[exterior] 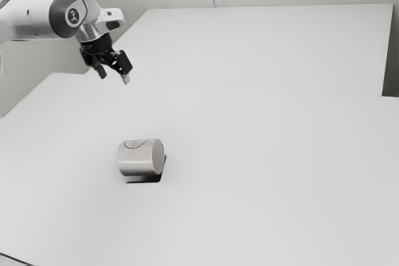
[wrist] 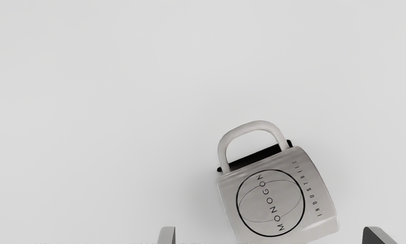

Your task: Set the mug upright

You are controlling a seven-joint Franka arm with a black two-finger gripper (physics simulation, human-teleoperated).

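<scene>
The Monogon mug (exterior: pixel 140 157) lies on its side on the white table (exterior: pixel 262 172), its curved wall bearing it and handle (wrist: pixel 240 129) jutting sideways, while the gripper (exterior: pixel 115 76) hangs higher, jaws spread and empty, presumably leaving room to straddle it

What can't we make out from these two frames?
- Mug's inside: both views, hidden by its own wall.
- Mug's side against the table: both views, hidden by the mug.
- Gripper fingers: wrist view, cut off by the bottom edge.
- Arm: exterior view, base end cut off by the left edge.
- Mug lettering: exterior view, too small.
</scene>
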